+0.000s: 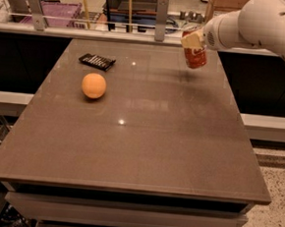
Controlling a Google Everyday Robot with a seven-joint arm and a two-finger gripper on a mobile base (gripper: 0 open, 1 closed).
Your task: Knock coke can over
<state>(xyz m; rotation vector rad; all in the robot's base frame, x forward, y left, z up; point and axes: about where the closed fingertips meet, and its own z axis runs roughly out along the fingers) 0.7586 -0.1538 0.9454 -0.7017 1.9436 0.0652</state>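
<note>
Black flat device point(96, 60) and orange ball point(94, 85) well left of the gripper point(192, 40); holding the tilting coke can point(195, 57) clear of the table; risking rolling it off the table's point(129, 154) far edge.

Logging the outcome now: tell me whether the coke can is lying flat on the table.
No, the coke can is nearly upright, slightly tilted, at the hand over the far right of the table.

gripper point(192, 40) clasping coke can point(195, 57) above far right of table point(154, 146), ball point(94, 85) left
</note>
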